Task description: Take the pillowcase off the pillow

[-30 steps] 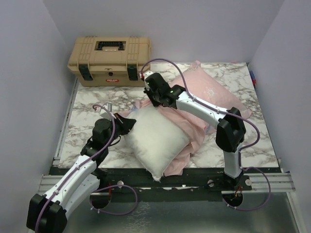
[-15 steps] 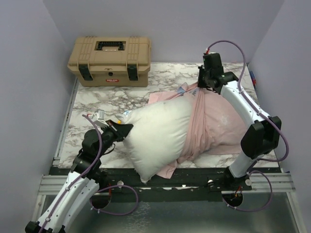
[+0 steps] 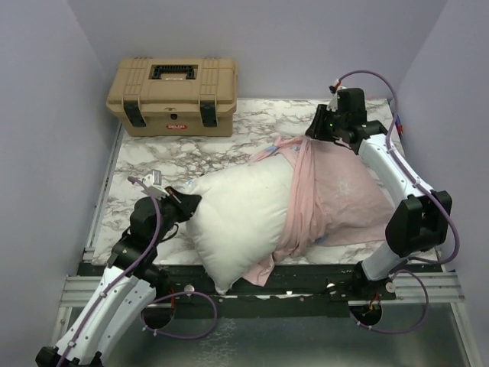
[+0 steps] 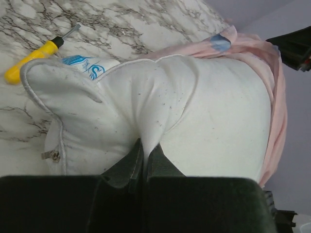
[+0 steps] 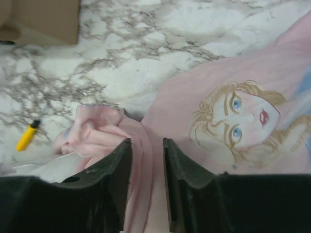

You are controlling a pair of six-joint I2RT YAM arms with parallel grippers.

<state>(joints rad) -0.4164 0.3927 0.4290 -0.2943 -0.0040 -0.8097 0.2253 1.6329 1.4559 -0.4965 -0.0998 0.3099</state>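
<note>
Across the middle of the worktop lies the pillow, its long axis running roughly 9 to 3 o'clock with the bare white end toward 9. The pillowcase sheathes only the 3 o'clock half. Its mouth is bunched around the pillow's waist and faces 9. The left pincer is clenched on a pinch of the white end. The right pincer, at about 1 o'clock, is letting go of a gathered fold of the case. The best way, I judge, is to anchor the left and draw the case toward 3 o'clock, low and along the axis, so the bunched hem slides rather than cinches.
</note>
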